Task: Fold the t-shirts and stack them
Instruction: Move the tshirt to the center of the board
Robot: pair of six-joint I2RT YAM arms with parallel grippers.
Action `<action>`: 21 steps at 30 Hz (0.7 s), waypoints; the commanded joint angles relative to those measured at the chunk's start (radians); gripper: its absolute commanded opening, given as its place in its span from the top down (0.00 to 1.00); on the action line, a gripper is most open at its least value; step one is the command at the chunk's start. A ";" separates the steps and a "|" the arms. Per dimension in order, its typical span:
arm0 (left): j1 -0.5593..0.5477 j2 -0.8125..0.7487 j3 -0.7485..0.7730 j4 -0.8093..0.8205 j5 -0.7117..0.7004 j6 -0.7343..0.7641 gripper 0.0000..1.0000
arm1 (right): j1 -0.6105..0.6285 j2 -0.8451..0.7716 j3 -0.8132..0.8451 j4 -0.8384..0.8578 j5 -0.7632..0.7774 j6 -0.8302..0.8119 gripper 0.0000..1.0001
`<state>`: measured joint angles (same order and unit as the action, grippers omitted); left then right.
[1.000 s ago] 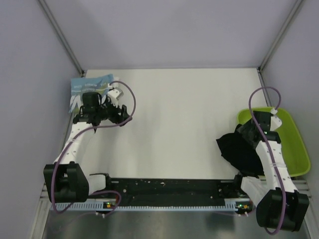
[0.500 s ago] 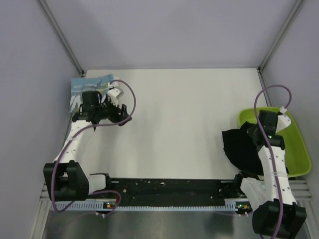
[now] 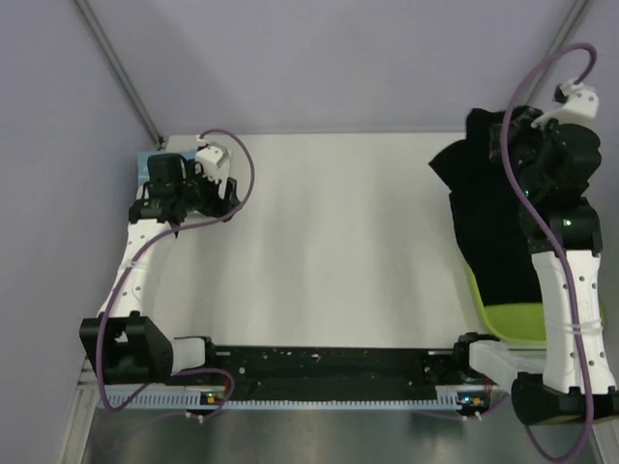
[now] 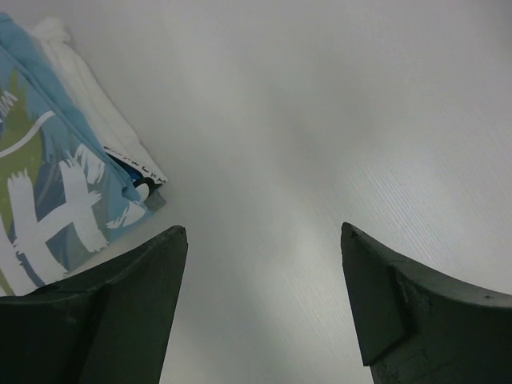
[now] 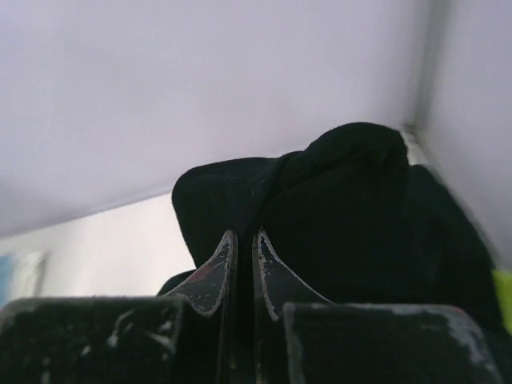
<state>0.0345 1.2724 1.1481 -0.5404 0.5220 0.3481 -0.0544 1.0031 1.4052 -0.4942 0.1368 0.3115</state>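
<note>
Looks roughly half done: shows the blue shirt (image 4: 56,200) folded into a flat packet at the table's (image 3: 338,242) far left corner, with nothing stacked on it. Leaves the black shirt (image 3: 488,222) to spread, fold and carry across. Hangs unfolded from the right gripper (image 5: 244,264), clamped tight on a bunched fold, high at the far right above the tray (image 3: 513,319). Runs lengthwise from the pinch down toward the near edge, loose end over the tray; cannot tell collar from hem. Hovers the left gripper (image 4: 260,232) just beside the blue packet, jaws wide apart, holding nothing. Hides most of that packet in the top view, so no call on its axis.
</note>
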 commanded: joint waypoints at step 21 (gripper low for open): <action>0.242 -0.022 0.102 0.037 -0.287 -0.067 0.14 | 0.608 0.584 0.226 0.368 -0.766 -0.181 1.00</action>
<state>0.2699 1.2648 1.2179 -0.5312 0.2653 0.2642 0.5949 1.4750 1.6985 -0.1421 -0.7620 0.1768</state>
